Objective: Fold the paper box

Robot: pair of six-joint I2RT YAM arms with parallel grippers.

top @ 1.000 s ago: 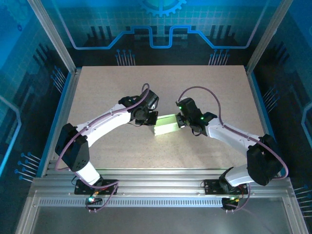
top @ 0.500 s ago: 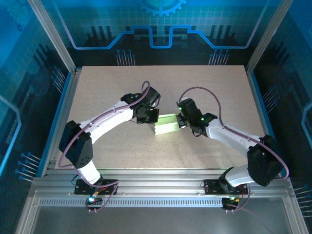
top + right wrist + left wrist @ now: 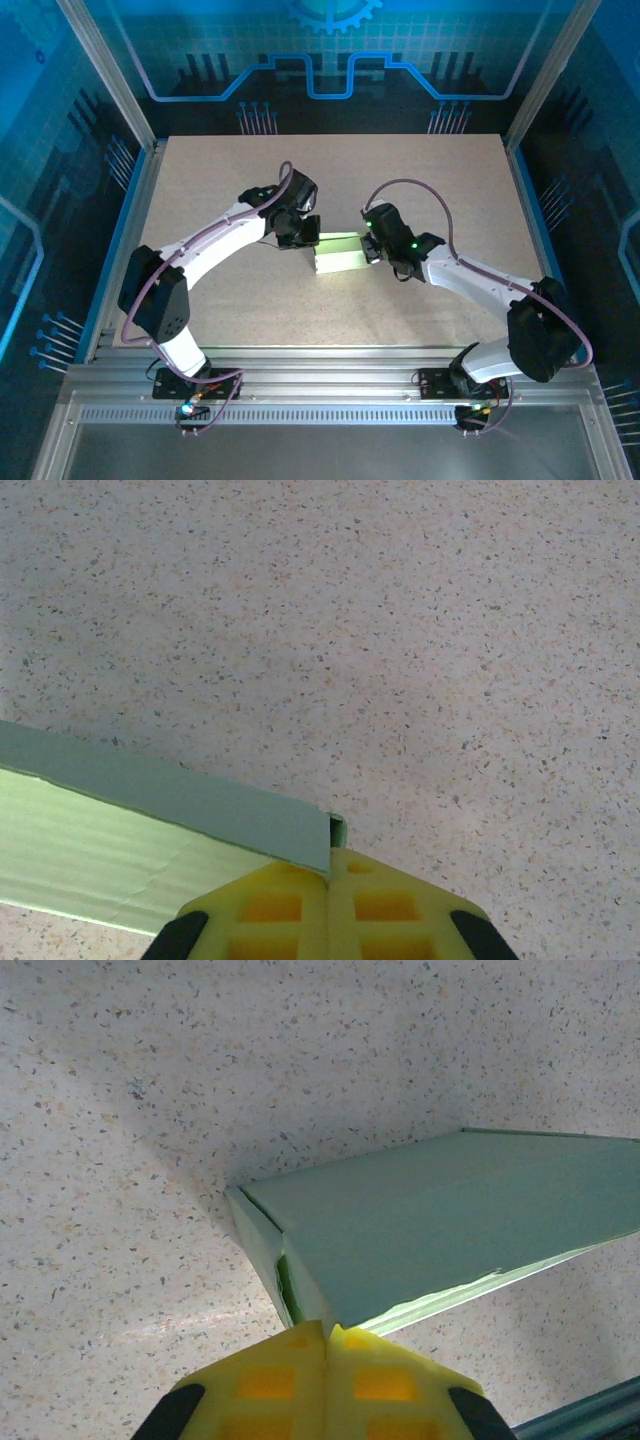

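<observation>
the paper box (image 3: 338,258) is held pinched at each end by left tool (image 3: 327,1335) and right tool (image 3: 328,865); thin card could be buckled by uneven pull.

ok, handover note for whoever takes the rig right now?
Left hand: pads shut, tips at the left end corner of the paper box. Can't tell if card is pinched.
Right hand: pads shut, tips at the box's right end, same doubt.
Box: mid-table, lying between the two hands.
Done: body folded into a low rectangular shape.
Left: left end shows a gap in the left wrist view and probably needs closing. Check the right end too.
</observation>
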